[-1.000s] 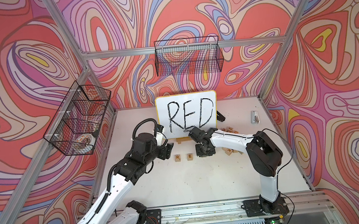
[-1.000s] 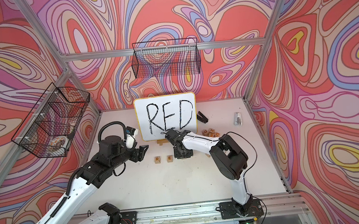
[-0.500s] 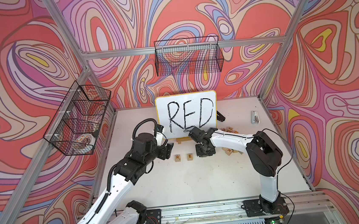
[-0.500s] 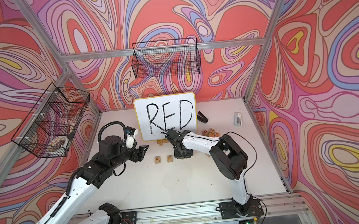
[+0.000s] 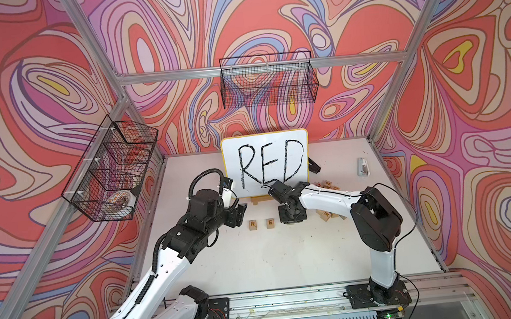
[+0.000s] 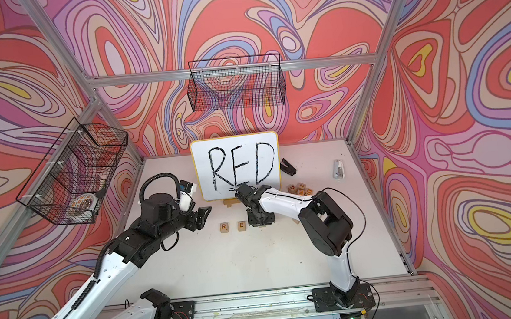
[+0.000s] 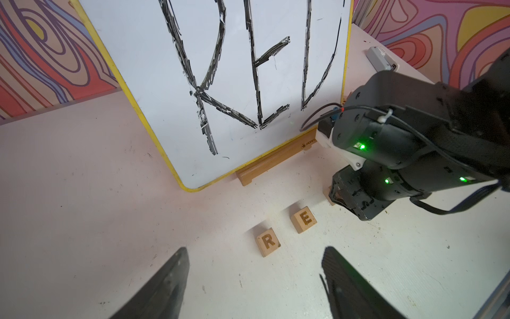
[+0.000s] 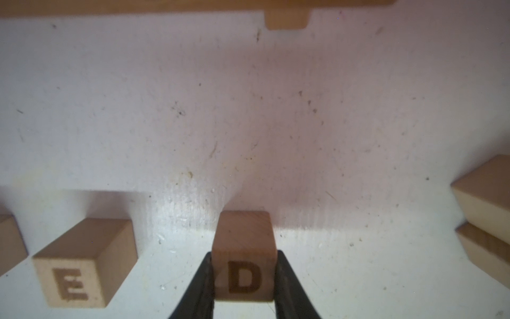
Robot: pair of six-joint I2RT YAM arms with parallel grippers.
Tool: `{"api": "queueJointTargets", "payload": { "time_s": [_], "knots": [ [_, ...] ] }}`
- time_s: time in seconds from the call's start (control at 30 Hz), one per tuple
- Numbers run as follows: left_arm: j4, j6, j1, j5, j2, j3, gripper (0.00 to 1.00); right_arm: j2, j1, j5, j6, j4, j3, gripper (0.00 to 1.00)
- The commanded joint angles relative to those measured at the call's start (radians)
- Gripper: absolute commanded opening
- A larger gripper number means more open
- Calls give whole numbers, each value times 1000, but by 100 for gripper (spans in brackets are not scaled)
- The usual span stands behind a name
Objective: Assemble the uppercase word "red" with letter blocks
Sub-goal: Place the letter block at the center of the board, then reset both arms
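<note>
Light-wood cube printed with an orange-brown D (image 8: 242, 279) is pinched between the black fingers of my right gripper (image 8: 244, 255), letter face up, low over the white tabletop (image 8: 276, 110). I cannot tell whether its underside is down. It lines up with the matching E cube (image 8: 73, 284) and the R cube (image 7: 267, 242), which rest on the table in front of the white, yellow-rimmed board handwritten RED (image 5: 265, 162). By my reckoning, the word is one release away from done.

My worries from here:
- If I open while the cube is off the surface, it could drop and tip onto another face.
- If one pad sticks, the cube may twist or skid as the jaws part, leaving the D crooked.
- The gap to the E looks a little wider than the one between R and E, so the spacing may read uneven.
- Spare wooden cubes (image 8: 485, 210) lie just beside the gripper on the side away from the E. A sideways retreat could knock them into the row, so I would lift straight up.
- The wrist also sits near the board's wooden stand (image 7: 276, 163).
- My left gripper (image 7: 255, 252) hangs empty with jaws apart, well above the table and clear of the R. Only a drift both forward and far down could shove it.
</note>
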Motion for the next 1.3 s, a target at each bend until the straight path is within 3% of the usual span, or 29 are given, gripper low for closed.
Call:
{"api": "queueJointTargets", "payload": {
  "time_s": [0.0, 0.37, 0.43, 0.47, 0.53, 0.57, 1.0, 1.27],
  "knots": [
    [-16, 10, -5, -3, -18, 1, 79, -10, -5, -5, -3, -2, 17, 31],
    [-16, 11, -5, -2, -19, 1, 79, -10, -4, -23, 8, 10, 17, 35],
    [-16, 10, -6, -2, -19, 2, 79, -10, -4, -23, 8, 8, 18, 39],
    [-15, 9, -6, -2, -20, 2, 79, -10, -5, -23, 8, 8, 17, 45],
    [-16, 10, -4, -2, -19, 2, 79, -12, -4, -21, 8, 8, 17, 68],
    [-17, 9, -6, -1, -19, 1, 79, -11, -5, -21, 9, 9, 17, 98],
    [-16, 8, -5, 0, -19, 2, 79, -68, -5, 19, 2, -35, 40, 98],
    [-14, 8, -5, -1, -19, 1, 79, -143, -6, 123, -39, -103, 90, 98]
  ]
}}
